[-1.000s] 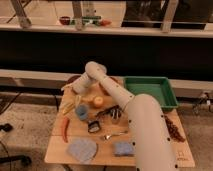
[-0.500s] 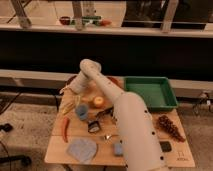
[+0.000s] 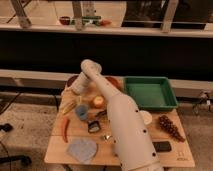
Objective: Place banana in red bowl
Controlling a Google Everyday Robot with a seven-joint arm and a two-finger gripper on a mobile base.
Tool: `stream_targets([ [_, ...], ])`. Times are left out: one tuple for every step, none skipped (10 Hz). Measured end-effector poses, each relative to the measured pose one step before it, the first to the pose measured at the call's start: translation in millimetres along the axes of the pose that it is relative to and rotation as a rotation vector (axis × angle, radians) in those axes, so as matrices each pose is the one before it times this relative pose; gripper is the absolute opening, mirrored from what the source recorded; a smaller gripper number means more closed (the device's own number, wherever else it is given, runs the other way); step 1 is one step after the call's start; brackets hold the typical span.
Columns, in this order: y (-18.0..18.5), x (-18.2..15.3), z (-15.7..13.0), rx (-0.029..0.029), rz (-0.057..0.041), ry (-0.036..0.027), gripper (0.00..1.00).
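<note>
Nearest, on the light wooden table (image 3: 56, 151): a crumpled grey-blue cloth (image 3: 81, 149) and a slim red-orange chili pepper (image 3: 65, 129). Farther in, at the left edge, the pale yellow curved banana (image 3: 68, 106): lying flat, darker at the tips, just beside a small blue-grey cup (image 3: 81, 113). Just over it, the white arm's two-finger gripper (image 3: 75, 95), spread wide, holding nothing. Compared with a second ago: elbow swung leftward, wrist bent lower over the fruit, banana unmoved. Behind the arm, partly hidden, the glossy round red-orange bowl (image 3: 114, 82), well apart from the banana. Rightward, a green rectangular tray (image 3: 150, 93).
</note>
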Motion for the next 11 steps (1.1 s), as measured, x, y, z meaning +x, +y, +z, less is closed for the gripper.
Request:
stream_targets([
  [2.18, 1.26, -1.25, 0.00989, 0.00811, -0.00432, 0.80],
  [0.83, 1.18, 0.56, 0.00844, 0.00522, -0.00287, 0.80],
  [0.74, 1.67, 0.45, 0.01487, 0.00924, -0.00987, 0.80],
  [0.21, 1.80, -0.11, 0.00922, 0.00648, -0.00470, 0.80],
  [0.22, 1.90, -0.17, 0.00749, 0.00581, -0.00445, 0.80],
  [0.66, 0.55, 0.88, 0.00222, 0.00303, -0.01008, 0.80],
  [-0.09, 0.66, 2.10, 0.00165, 0.00426, -0.01381, 0.80],
  [0.19, 0.72, 0.78, 0.00083, 0.00293, -0.00626, 0.80],
  [-0.05, 0.99, 1.65, 0.00025, 0.00317, -0.00835, 0.80],
  [0.07, 0.68, 1.83, 0.00028, 0.00244, -0.00671, 0.78],
  [-0.44, 0.37, 0.72, 0.00252, 0.00226, -0.00510, 0.70],
])
